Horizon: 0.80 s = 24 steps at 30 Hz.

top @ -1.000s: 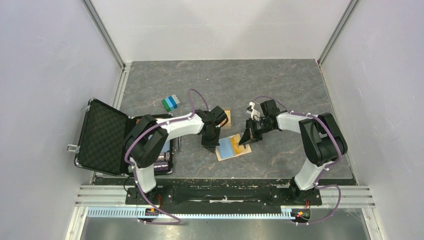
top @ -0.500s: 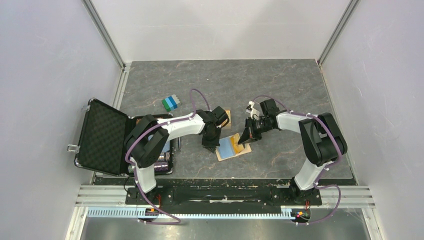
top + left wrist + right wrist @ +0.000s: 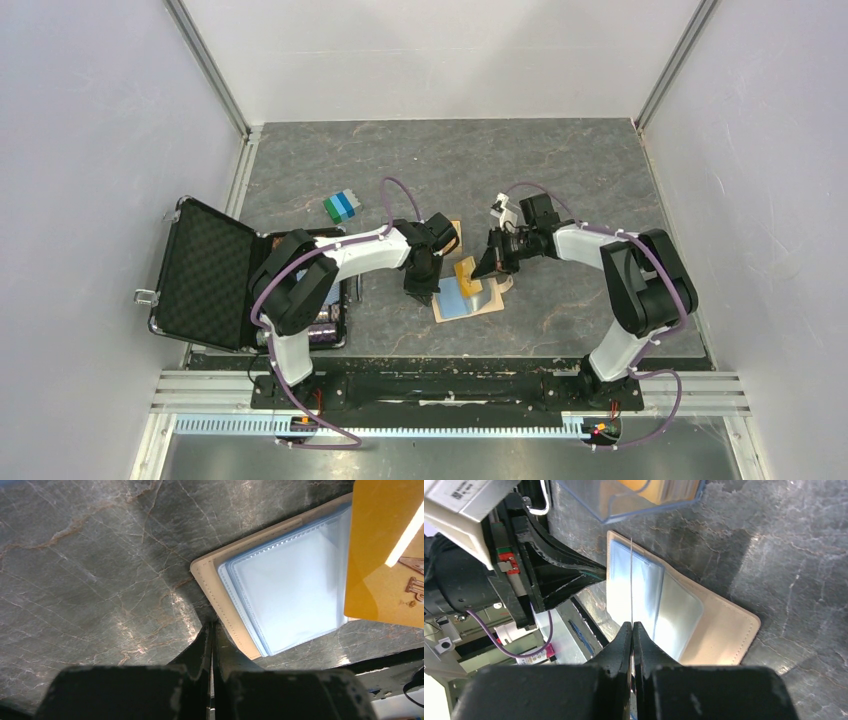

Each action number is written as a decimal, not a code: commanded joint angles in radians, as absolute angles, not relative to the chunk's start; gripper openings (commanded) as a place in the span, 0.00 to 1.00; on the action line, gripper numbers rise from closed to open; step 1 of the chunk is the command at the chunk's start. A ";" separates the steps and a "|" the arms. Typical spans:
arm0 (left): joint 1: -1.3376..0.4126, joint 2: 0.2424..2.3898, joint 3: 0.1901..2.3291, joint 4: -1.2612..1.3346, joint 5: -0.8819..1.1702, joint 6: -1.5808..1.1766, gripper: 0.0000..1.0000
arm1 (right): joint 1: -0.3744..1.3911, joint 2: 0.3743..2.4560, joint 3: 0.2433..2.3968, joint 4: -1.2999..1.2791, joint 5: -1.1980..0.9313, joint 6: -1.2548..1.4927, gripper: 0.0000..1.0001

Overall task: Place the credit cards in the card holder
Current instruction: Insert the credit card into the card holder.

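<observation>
The card holder (image 3: 478,301) lies open on the table, tan outside with light-blue clear sleeves (image 3: 285,595) facing up. My right gripper (image 3: 484,270) is shut on an orange-yellow credit card (image 3: 466,272) and holds it tilted over the holder's far right part. In the right wrist view the card shows edge-on as a thin line (image 3: 631,580) above the sleeves (image 3: 649,595). In the left wrist view the card (image 3: 380,555) overlaps the sleeves' right edge. My left gripper (image 3: 421,291) is shut, its tips (image 3: 211,627) down at the holder's tan left edge (image 3: 220,605).
An orange clear-lidded box (image 3: 456,227) sits just behind the holder, also in the right wrist view (image 3: 649,500). A big open black foam-lined case (image 3: 205,275) lies at the left. A small blue-green block (image 3: 342,205) sits behind the left arm.
My right gripper has moved slightly up and away with the card, keeping it over the holder. The left gripper has stayed at the holder's left edge.
</observation>
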<state>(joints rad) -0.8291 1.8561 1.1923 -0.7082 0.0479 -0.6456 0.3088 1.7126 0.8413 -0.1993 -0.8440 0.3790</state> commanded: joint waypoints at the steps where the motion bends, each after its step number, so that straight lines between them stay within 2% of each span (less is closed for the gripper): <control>1: -0.839 1.868 1.213 -0.704 0.004 -0.619 0.02 | 0.314 1.684 0.826 -0.142 -0.871 0.391 0.00; 14: -0.839 1.876 1.207 -0.704 0.005 -0.615 0.02 | 0.316 1.691 0.727 -0.117 -0.835 0.370 0.00; 24: -0.839 1.873 1.200 -0.704 0.004 -0.619 0.02 | 0.314 1.660 0.753 -0.155 -0.760 0.355 0.00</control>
